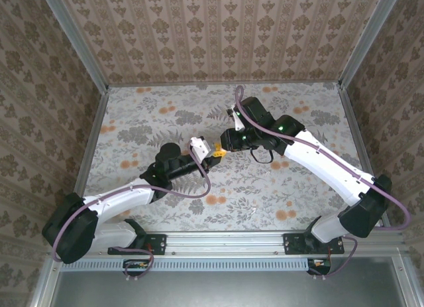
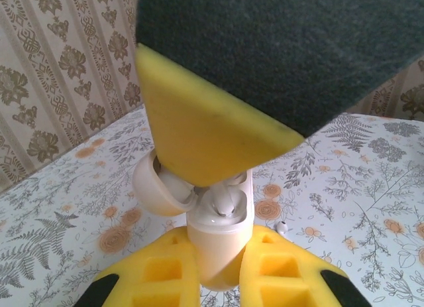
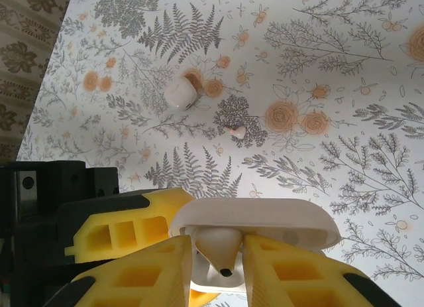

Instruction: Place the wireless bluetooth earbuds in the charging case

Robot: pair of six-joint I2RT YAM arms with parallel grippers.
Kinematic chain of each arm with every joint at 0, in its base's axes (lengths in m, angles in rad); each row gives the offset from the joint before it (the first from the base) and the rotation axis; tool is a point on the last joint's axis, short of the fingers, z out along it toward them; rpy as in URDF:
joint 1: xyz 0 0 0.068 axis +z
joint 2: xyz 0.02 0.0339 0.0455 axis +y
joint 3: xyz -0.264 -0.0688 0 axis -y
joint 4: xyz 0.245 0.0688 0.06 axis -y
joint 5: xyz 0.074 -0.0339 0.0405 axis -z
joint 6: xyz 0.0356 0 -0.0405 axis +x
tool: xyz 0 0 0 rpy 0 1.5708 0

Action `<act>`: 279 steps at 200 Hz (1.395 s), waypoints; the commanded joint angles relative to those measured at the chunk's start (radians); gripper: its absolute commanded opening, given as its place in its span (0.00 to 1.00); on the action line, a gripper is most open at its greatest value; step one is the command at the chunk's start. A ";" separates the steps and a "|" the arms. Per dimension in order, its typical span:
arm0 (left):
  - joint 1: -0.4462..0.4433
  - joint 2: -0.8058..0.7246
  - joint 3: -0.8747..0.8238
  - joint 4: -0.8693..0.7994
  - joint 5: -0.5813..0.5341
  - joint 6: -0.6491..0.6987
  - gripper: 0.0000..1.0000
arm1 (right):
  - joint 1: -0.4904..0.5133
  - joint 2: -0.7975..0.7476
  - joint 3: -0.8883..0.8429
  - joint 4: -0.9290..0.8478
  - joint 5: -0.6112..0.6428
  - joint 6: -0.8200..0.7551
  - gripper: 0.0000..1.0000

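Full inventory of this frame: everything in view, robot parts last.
charging case: 1, white, open, held above the table
earbud: 1, white, at the case's opening
small bit: 1, white, lying on the table; possibly a second earbud, too small to tell
rounded lump: 1, white, on the table, apart from the bit
table: 1, grey-and-orange floral top
walls: beige patterned, three sides
left gripper: 1, yellow fingers, shut on the case
right gripper: 1, yellow fingers, pinching the earbud
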 commanded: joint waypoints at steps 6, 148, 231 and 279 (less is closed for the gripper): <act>0.005 0.001 0.026 0.043 0.039 -0.020 0.00 | 0.002 0.017 -0.020 -0.004 0.009 -0.030 0.27; 0.032 0.011 0.018 0.080 0.054 -0.064 0.00 | 0.001 -0.118 -0.139 0.132 0.037 -0.116 0.04; 0.042 0.029 0.023 0.122 0.087 -0.111 0.00 | 0.002 -0.235 -0.234 0.250 0.043 -0.172 0.02; 0.050 0.048 0.025 0.173 0.122 -0.156 0.00 | 0.001 -0.285 -0.282 0.316 0.079 -0.217 0.03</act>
